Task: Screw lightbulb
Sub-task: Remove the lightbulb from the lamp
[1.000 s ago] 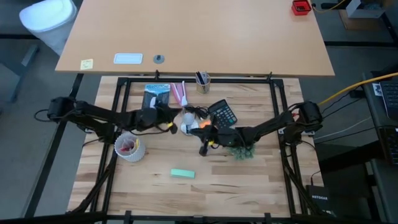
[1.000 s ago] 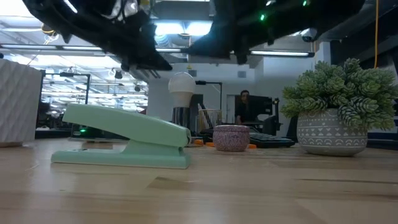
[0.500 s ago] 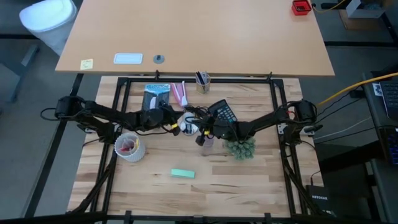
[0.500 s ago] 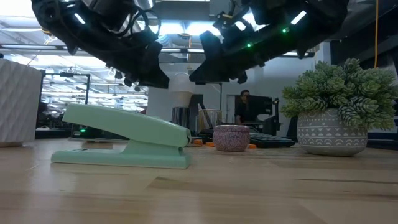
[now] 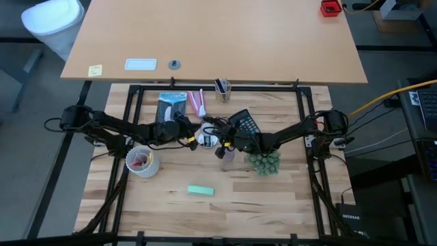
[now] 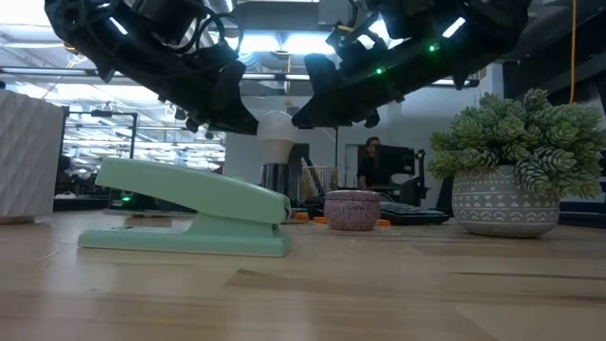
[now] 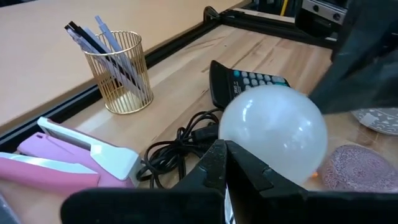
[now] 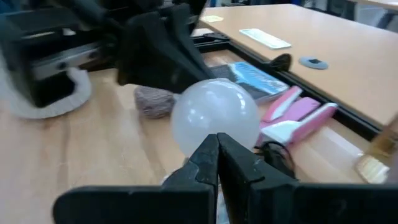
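The frosted-white lightbulb (image 6: 277, 128) stands upright mid-table, globe up, its narrow neck going down behind the green stapler; what it stands in is hidden. It also shows in the high view (image 5: 207, 140) and both wrist views (image 7: 273, 134) (image 8: 214, 115). My left gripper (image 5: 194, 141) (image 7: 224, 152) is shut, its tip at the globe's left side. My right gripper (image 5: 222, 145) (image 8: 217, 146) is shut, its tip at the globe's right side. In the low view both tips (image 6: 244, 123) (image 6: 305, 118) flank the globe at its widest. My left gripper has its shut fingertips (image 7: 219, 163) at the left side of the bulb's globe (image 7: 239, 146), slanting down from the table's left; I cannot tell whether they touch. My right gripper has its shut fingertips (image 8: 211, 155) at the globe's right side (image 8: 205, 134), slanting down from the right; I cannot tell whether they touch.
A black calculator (image 5: 244, 123) and a tangled black cord (image 7: 180, 146) lie just behind the bulb. A pale purple lump (image 5: 227, 156), a potted plant (image 5: 265, 164), a green stapler (image 5: 200, 190), a white basket (image 5: 142, 160), a gold pen cup (image 5: 222, 89) and a pink stapler (image 7: 62, 162) stand around.
Both grippers have come down and closed in on the bulb. My left gripper has gone slightly toward the near edge. My right gripper has gone toward the far edge. Both have stayed nearly still for the last half second. The bulb has kept its place.
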